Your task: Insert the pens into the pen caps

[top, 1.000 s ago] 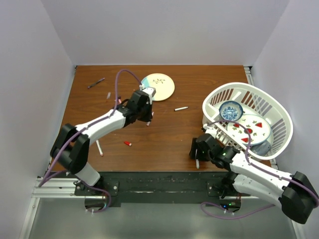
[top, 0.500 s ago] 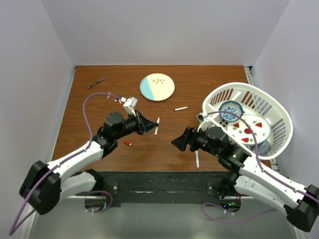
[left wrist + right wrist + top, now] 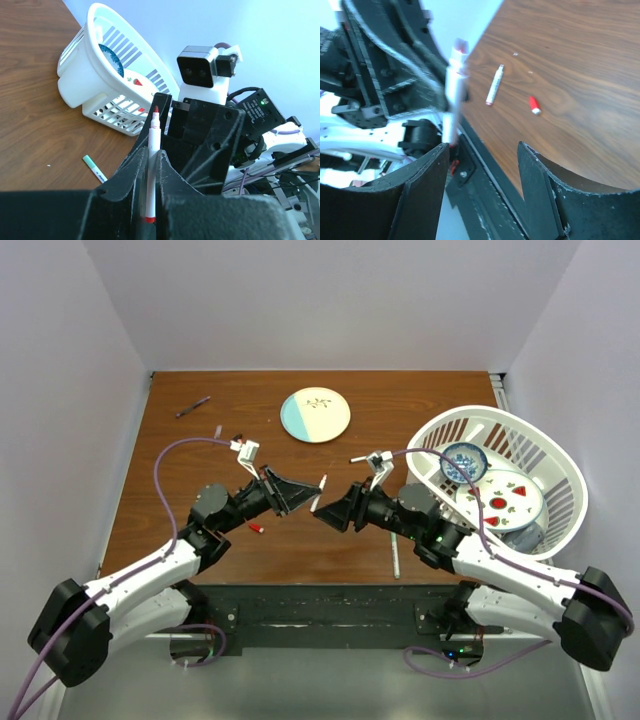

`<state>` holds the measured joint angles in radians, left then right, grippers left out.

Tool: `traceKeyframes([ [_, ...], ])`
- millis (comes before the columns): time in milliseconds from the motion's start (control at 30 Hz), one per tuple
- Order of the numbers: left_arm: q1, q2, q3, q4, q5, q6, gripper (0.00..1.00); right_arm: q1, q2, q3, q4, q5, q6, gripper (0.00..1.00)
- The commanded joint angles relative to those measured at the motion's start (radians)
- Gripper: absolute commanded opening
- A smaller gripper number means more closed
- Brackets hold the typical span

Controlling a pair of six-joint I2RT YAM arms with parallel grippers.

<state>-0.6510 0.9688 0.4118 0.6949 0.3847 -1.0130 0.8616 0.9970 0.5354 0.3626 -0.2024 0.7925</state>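
Asking: what is being shown, and where is the pen being kept?

Answering: two robot arms are being viewed from above, meeting nose to nose over a brown table (image 3: 400, 410). A white pen with a red tip (image 3: 318, 490) is being gripped by the clenched left jaws and is being held clear of the table, its tip pointing towards the back of the table. The right jaws are being held apart just beside the pen's rear end, and nothing is being carried between them.

Asking: what is being risked from here?

Answering: no cap is being offered to the pen. A red cap (image 3: 257, 528) is being left on the table beneath the left arm, well apart from both sets of jaws. In the right wrist view the pen is being seen nearer one finger than the middle of the gap. If the arms are being driven closer, the right jaws are probably being closed on the pen's rear end, and the pen is possibly being twisted or knocked loose. Once dropped, it is likely being sent rolling towards the near edge, where another pen (image 3: 396, 558) is already lying.
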Motion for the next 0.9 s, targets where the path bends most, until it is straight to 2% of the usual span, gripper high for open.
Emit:
traceKeyframes([
  [0, -0.016, -0.015, -0.005, 0.069, -0.030, -0.006, 0.00, 0.045, 0.028, 0.077, 0.133, -0.012, -0.006, 0.59],
  [100, -0.019, -0.021, -0.008, 0.060, -0.041, 0.005, 0.00, 0.056, 0.041, 0.078, 0.150, -0.003, -0.003, 0.54],
  [233, -0.022, -0.041, -0.022, 0.063, -0.052, 0.010, 0.00, 0.066, 0.049, 0.075, 0.160, 0.011, -0.003, 0.54],
  [367, -0.027, -0.062, -0.034, 0.069, -0.064, 0.002, 0.00, 0.074, 0.054, 0.060, 0.197, 0.044, 0.002, 0.44],
  [667, -0.065, -0.061, -0.068, 0.155, -0.101, -0.039, 0.00, 0.099, 0.101, 0.064, 0.269, 0.078, 0.039, 0.36],
  [800, -0.079, -0.061, -0.065, 0.164, -0.110, -0.038, 0.00, 0.114, 0.106, 0.041, 0.297, 0.100, 0.040, 0.19],
  [833, -0.082, -0.064, -0.067, 0.161, -0.115, -0.036, 0.00, 0.117, 0.103, 0.035, 0.305, 0.104, 0.040, 0.05],
  [867, -0.081, -0.070, -0.067, 0.158, -0.119, -0.035, 0.00, 0.119, 0.092, 0.029, 0.312, 0.113, 0.040, 0.00],
])
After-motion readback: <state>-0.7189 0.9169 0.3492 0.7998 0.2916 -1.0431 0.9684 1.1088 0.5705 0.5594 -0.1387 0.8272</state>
